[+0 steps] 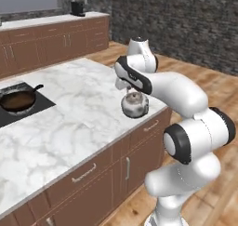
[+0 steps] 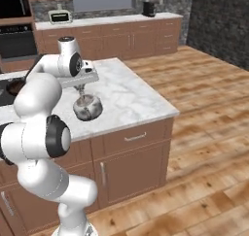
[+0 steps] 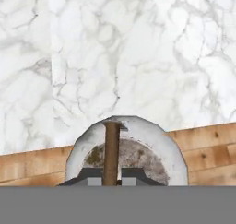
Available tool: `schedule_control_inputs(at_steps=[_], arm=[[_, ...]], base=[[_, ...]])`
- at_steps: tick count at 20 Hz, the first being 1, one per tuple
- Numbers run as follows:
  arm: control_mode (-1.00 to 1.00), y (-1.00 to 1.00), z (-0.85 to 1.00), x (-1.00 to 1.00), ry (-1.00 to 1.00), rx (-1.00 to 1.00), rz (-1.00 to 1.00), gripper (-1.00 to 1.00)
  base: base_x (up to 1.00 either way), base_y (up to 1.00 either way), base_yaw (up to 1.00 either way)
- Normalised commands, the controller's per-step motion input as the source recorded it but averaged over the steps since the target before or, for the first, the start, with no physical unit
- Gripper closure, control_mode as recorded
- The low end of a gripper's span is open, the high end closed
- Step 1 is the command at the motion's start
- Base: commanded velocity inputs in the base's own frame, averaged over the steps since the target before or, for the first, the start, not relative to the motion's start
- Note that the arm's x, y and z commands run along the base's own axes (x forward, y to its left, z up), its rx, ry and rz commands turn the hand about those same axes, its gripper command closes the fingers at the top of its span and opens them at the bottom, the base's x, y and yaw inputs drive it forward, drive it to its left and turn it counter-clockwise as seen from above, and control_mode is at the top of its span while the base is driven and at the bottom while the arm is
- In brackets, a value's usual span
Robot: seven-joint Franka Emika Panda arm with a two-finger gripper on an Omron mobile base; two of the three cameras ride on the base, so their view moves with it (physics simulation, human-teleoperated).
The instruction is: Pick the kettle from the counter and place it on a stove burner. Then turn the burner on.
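The small silver-grey kettle (image 1: pixel 135 105) (image 2: pixel 87 108) is near the right front corner of the white marble counter (image 1: pixel 69 118) (image 2: pixel 126 94). My gripper (image 1: pixel 131 92) (image 2: pixel 81 89) comes down from above and is shut on the kettle's arched brown handle (image 3: pixel 111 147). In the hand view the kettle (image 3: pixel 152 147) lies at the dark fingertips (image 3: pixel 133 176), half over the counter's edge. I cannot tell if it rests on the marble or hangs just above it. The black cooktop (image 1: pixel 39 104) (image 2: pixel 4 100) is set in the counter far to the left.
A dark frying pan (image 1: pixel 17 100) (image 2: pixel 14 87) sits on the cooktop. Wooden floor (image 2: pixel 204 133) lies beyond the counter's right edge. A second counter (image 1: pixel 51 20) with brown cabinets runs along the back wall, with an oven (image 2: pixel 17 36) at its left end.
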Motion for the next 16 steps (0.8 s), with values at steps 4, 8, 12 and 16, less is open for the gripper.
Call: schedule_control_inputs(at_steps=[4, 8, 12, 16], arm=[[1.00, 0.00, 0.00, 0.00, 0.00, 0.00, 0.00, 1.00], [1.00, 0.00, 0.00, 0.00, 0.00, 0.00, 0.00, 1.00], [1.00, 0.00, 0.00, 0.00, 0.00, 0.00, 0.00, 1.00], [1.00, 0.00, 0.00, 0.00, 0.00, 0.00, 0.00, 1.00]], base=[[0.85, -1.00, 0.00], [0.96, -1.00, 0.00], [0.99, -1.00, 0.00], [1.00, -1.00, 0.01]])
